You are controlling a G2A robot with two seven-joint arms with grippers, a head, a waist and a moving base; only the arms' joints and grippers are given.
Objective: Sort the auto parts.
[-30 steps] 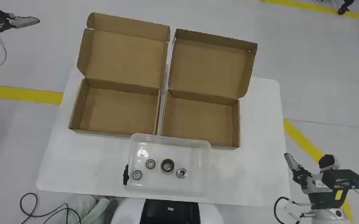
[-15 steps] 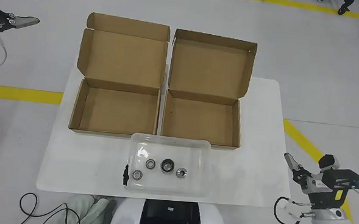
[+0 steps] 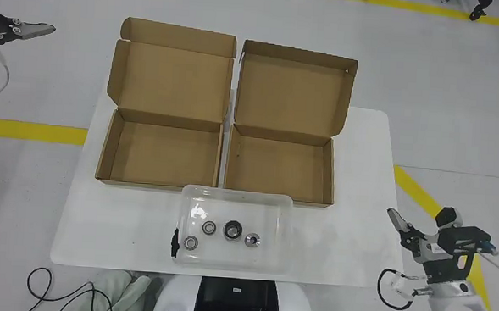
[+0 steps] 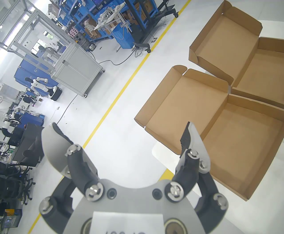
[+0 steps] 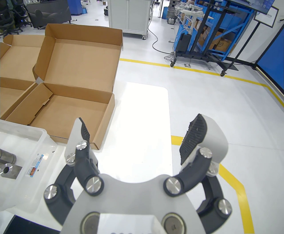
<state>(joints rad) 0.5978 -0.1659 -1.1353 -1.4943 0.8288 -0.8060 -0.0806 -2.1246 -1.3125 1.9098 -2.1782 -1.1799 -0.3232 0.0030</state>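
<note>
Slightly inward is the only shift since a second ago: the right end effector (image 3: 421,220) has edged toward the near right corner of the white surface (image 3: 359,161). The left end effector, bin and boxes lie as they did.

Nearest the robot, a clear bin (image 3: 235,191) sits at the middle of the surface's near edge, its long axis running left to right. Inside it lie four round metal auto parts (image 3: 233,232), spread in a loose row and not touching one another. In the right wrist view, the bin (image 5: 22,141) shows a short metal cylinder (image 5: 7,156) and a part with a centre hole (image 5: 8,170).

The right end effector (image 5: 137,124) hangs just off the near right corner, fingers wide apart and holding nothing. The bin lies to its left, with bare surface between them.

Beyond the bin stand two open cardboard boxes side by side, touching, both empty, with lids tilted back: the left box (image 3: 160,155) and the right box (image 3: 278,170).

Farthest off, the left end effector (image 3: 19,23) hangs over the floor past the far left corner, well apart from the surface. In the left wrist view, the left end effector (image 4: 121,129) also has its fingers apart and empty.

Judged from this, the right arm is much the nearer to the parts, and a first pick would call for a leftward reach into the bin.
</note>
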